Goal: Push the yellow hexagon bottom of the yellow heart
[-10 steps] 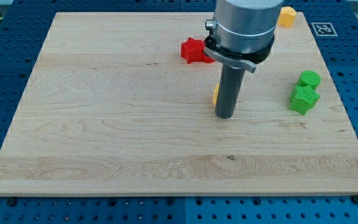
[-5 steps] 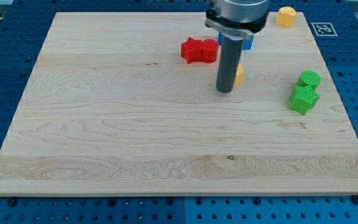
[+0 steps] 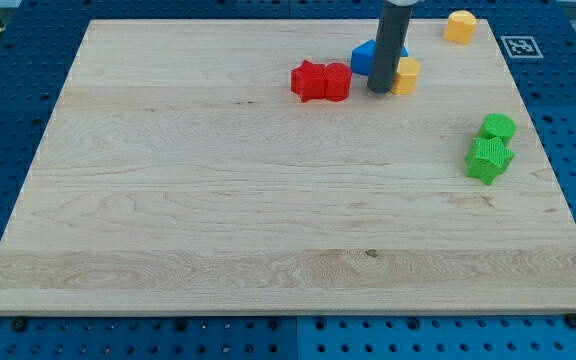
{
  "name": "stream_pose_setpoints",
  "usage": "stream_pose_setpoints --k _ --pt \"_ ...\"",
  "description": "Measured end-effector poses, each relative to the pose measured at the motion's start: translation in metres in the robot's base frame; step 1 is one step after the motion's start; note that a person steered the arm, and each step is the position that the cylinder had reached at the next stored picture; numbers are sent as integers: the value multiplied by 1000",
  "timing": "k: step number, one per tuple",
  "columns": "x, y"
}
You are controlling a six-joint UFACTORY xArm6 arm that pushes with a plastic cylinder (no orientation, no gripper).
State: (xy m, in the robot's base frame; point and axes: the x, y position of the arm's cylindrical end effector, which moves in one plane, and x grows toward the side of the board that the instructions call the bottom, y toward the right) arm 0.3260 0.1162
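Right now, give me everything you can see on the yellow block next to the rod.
The yellow block is small, matte, plastic-looking, with flat faceted sides; its left part is hidden behind my rod, so the exact shape is hard to confirm. It sits flat on the wooden board near the view's top, right of centre. My tip is against its left side, apparently touching. A blue block lies just beyond the rod on the view's left; whether the two blocks touch cannot be told.
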Motion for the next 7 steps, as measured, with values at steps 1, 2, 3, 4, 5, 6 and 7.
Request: stream_pose_setpoints --k 1,2,3,4,5,6,7 --pt "-11 6" --pt "-7 26" --pt "19 46" --pt "15 63" --pt "14 77" --pt "14 90" --pt "14 104"
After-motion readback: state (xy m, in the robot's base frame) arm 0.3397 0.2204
